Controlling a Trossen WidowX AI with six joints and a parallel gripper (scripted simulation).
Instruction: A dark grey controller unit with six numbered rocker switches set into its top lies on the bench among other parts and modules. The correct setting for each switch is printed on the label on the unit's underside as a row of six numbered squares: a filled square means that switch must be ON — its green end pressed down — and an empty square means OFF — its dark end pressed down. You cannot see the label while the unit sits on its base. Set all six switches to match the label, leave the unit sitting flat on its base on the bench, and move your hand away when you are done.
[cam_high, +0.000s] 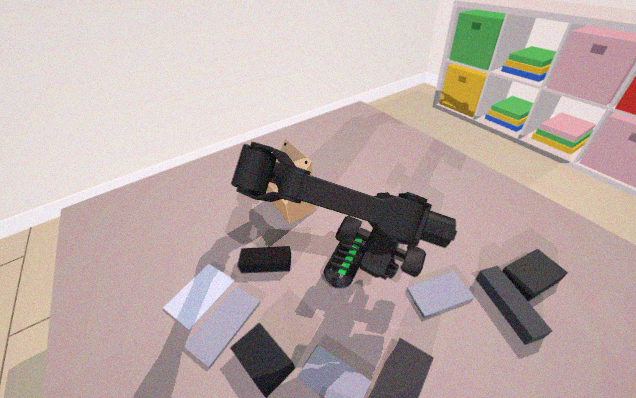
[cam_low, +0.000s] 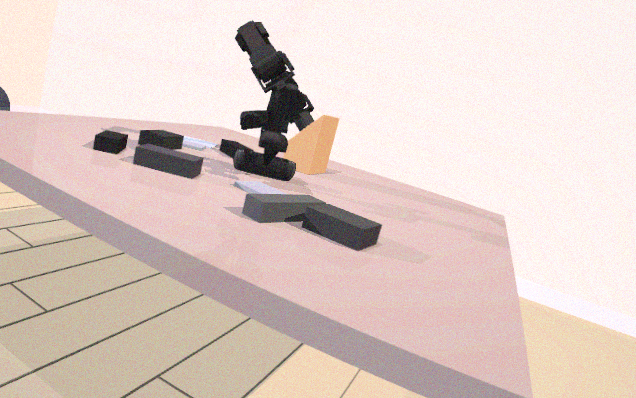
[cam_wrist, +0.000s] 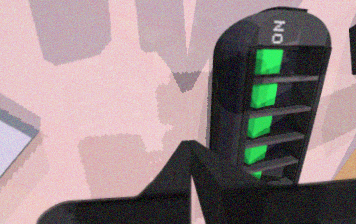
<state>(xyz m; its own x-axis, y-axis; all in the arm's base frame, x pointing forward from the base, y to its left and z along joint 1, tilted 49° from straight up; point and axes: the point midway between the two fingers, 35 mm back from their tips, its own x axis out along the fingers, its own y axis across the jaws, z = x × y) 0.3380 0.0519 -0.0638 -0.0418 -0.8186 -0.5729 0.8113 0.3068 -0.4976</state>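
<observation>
The dark grey controller unit (cam_high: 340, 277) (cam_low: 281, 169) (cam_wrist: 227, 105) sits on the bench, its switches facing up and its label hidden. In the wrist view, ON is printed at its far rounded end. Four green switch ends show fully along its left side and a fifth partly; the rest is hidden behind the gripper. In the top view, a row of green ends shows; how each switch is tilted is hard to tell. My gripper (cam_wrist: 188, 146) is shut and empty, its tips low beside the unit's green-end side. Whether they touch the unit, I cannot tell.
A black block (cam_high: 265, 259) lies left of the unit and a pale plate (cam_high: 440, 294) right of it. Dark blocks (cam_high: 515, 305) (cam_low: 342, 227) lie farther right. Other pale plates (cam_high: 222, 327) and dark blocks (cam_high: 262, 360) lie nearer. An orange wedge (cam_high: 295, 212) (cam_low: 320, 150) stands behind.
</observation>
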